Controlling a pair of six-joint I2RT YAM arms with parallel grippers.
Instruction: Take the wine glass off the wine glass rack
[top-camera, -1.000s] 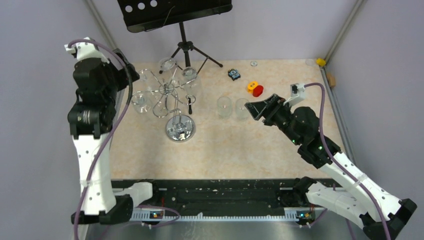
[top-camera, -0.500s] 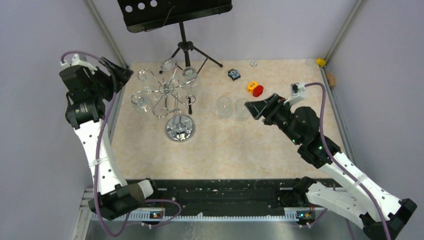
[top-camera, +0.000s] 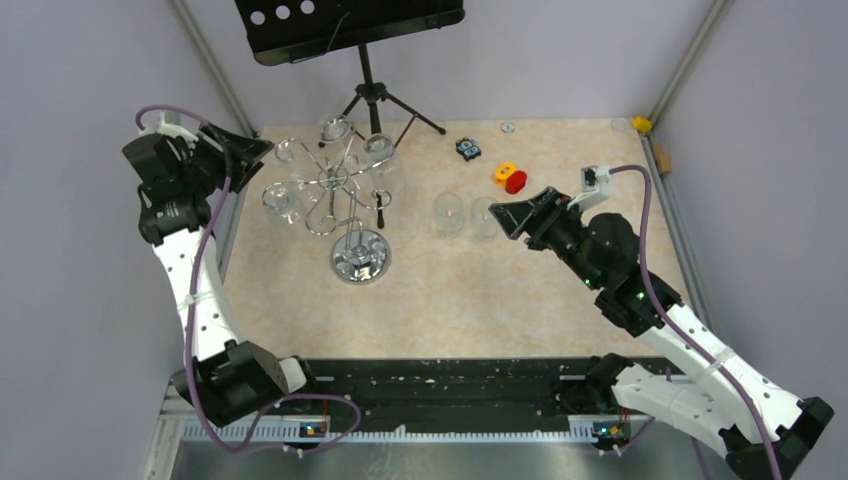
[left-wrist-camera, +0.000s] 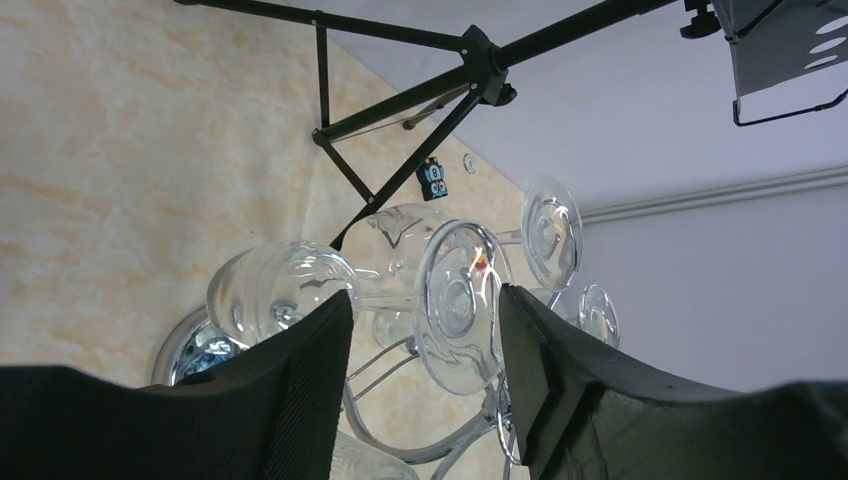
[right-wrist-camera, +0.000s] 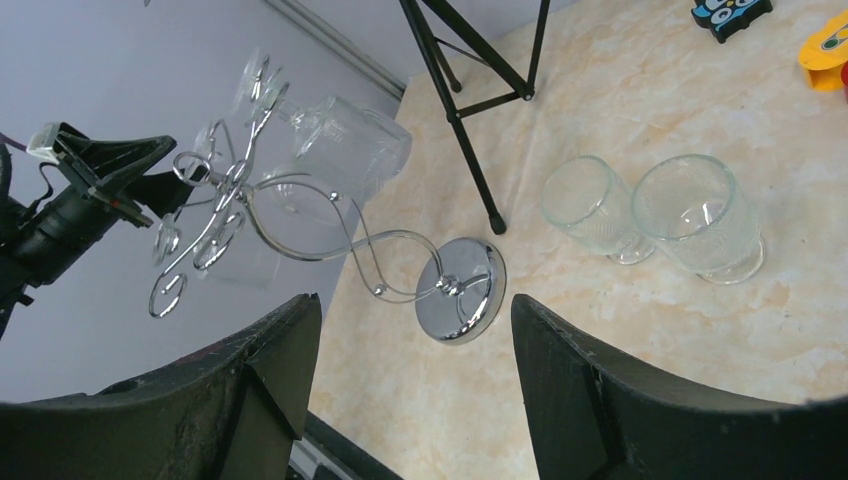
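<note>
The left gripper (left-wrist-camera: 425, 300) has its jaws apart and holds nothing. The wine glass (left-wrist-camera: 458, 302) appears framed between its fingers, ahead of them and apparently untouched. This glass hangs from an outer loop of the wine glass rack (top-camera: 345, 185), on the rack's far-left side, with its stem judged roughly upright. The right gripper (right-wrist-camera: 415, 300), also spread and empty, is well apart from the rack, so the left arm is the nearer.

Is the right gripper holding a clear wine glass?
No, the right gripper is open and empty; two clear glasses stand beyond it.
</note>
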